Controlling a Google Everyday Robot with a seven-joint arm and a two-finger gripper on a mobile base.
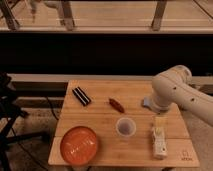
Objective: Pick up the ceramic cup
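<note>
The ceramic cup [125, 127] is small, pale greyish-white and round. It stands upright on the wooden table [100, 120], near the middle front. The robot arm [172, 90] comes in from the right, its white elbow above the table's right side. My gripper [160, 121] hangs below the arm, to the right of the cup and just above the white bottle-shaped object [159, 141]. It is apart from the cup.
An orange plate [79, 144] sits at the front left. A black rectangular object [81, 96] lies at the back left, a small red object [116, 104] at the middle back, a blue-grey object [147, 103] under the arm. A dark stand [7, 110] is left of the table.
</note>
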